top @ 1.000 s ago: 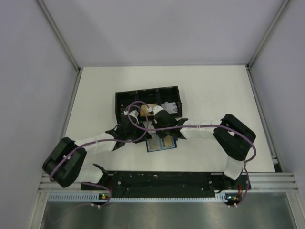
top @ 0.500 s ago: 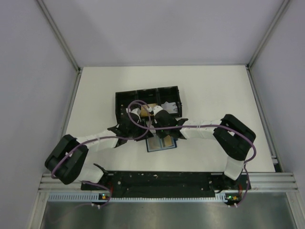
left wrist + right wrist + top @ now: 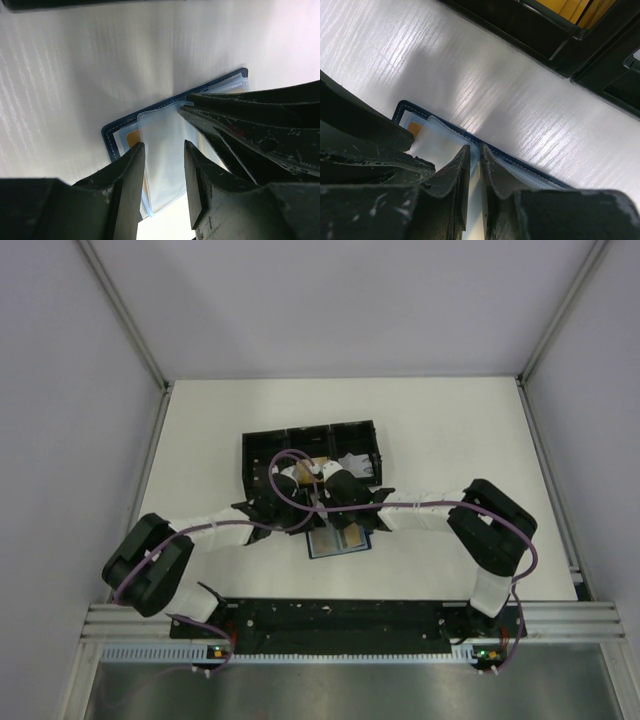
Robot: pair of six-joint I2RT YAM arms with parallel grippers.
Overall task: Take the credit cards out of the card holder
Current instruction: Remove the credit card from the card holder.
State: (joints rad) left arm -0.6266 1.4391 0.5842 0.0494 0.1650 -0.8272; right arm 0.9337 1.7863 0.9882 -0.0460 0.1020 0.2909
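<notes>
Looking down from the top external view, the card holder lies open and flat on the white table, just below the middle of the frame. The black tray sits just above it. The left gripper and the right gripper meet over its upper left corner, but their jaws are too small to read here.

From the left wrist, the left gripper stands at bottom centre with its fingers apart. They straddle a clear plastic sleeve of the holder without pinching it. One of the credit cards, orange-tan, peeks out at the sleeve's left edge, inside the dark-blue border. The right gripper comes in from the right, its tips at the sleeve.

From the right wrist, the right gripper shows its fingers nearly together, with only a thin slit between them. Whether they nip the sleeve I cannot tell. The orange-tan corner shows at left centre.

The cards are probably light, stiff and slick, while the sleeves look soft and floppy. The holder itself seems light enough to slide or lift along with a card. The best hold is likely an exposed card edge, pinched across its thickness, while the other gripper pins the cover down.
</notes>
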